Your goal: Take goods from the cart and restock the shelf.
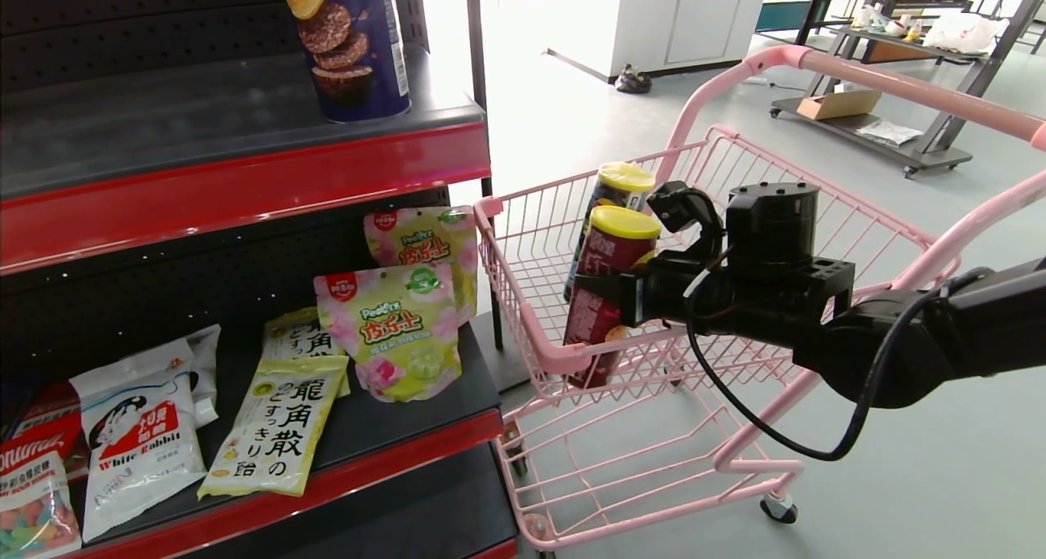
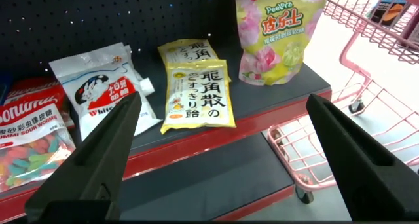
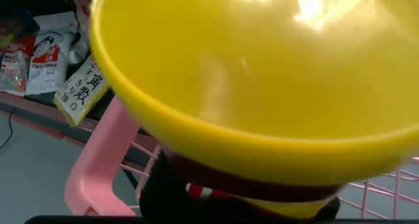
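Gripping the red can (image 1: 609, 252) around its middle inside the cart (image 1: 523, 318), we hold our right jaws closed on it, ready to lift toward the shelf (image 1: 245, 179) at nine o'clock; our left jaws hang wide open, empty.

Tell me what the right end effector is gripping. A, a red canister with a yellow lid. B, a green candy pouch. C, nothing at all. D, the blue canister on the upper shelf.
A: the right end effector is clamped around the red canister with the yellow lid, which stands upright inside the pink cart.
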Tool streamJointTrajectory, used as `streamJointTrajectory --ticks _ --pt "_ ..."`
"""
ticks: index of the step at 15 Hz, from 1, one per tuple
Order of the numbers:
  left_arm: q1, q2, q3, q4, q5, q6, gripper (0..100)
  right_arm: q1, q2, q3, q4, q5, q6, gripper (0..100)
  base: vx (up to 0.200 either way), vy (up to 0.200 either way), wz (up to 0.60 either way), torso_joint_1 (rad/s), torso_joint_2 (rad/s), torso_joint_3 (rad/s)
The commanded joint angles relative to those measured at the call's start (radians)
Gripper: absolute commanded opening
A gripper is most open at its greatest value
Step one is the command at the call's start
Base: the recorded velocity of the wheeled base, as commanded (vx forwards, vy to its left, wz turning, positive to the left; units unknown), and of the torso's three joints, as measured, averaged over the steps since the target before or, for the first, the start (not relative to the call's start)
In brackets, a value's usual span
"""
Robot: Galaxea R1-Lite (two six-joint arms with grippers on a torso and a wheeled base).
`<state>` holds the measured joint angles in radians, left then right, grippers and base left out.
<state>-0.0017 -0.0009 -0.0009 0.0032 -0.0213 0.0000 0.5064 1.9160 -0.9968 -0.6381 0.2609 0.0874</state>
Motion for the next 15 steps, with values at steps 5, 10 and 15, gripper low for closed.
streamJointTrajectory --ticks 5,10,15 --pt "0.0 0.001 -0.001 0.0 0.0 0.0 100 0.021 -0.149 0.012 0.014 -0.034 -0.005 0 0.0 0.0 0.0 0.0 0.0 0.0" --pt "0.0 0.001 -0.001 0.0 0.0 0.0 100 0.012 -0.275 -0.025 0.029 -0.045 -0.052 0 0.0 0.0 0.0 0.0 0.0 0.0" --pt "0.0 0.001 -0.001 0.0 -0.002 0.0 100 -0.106 -0.546 -0.138 0.279 -0.081 -0.103 0 0.0 0.0 0.0 0.0 0.0 0.0"
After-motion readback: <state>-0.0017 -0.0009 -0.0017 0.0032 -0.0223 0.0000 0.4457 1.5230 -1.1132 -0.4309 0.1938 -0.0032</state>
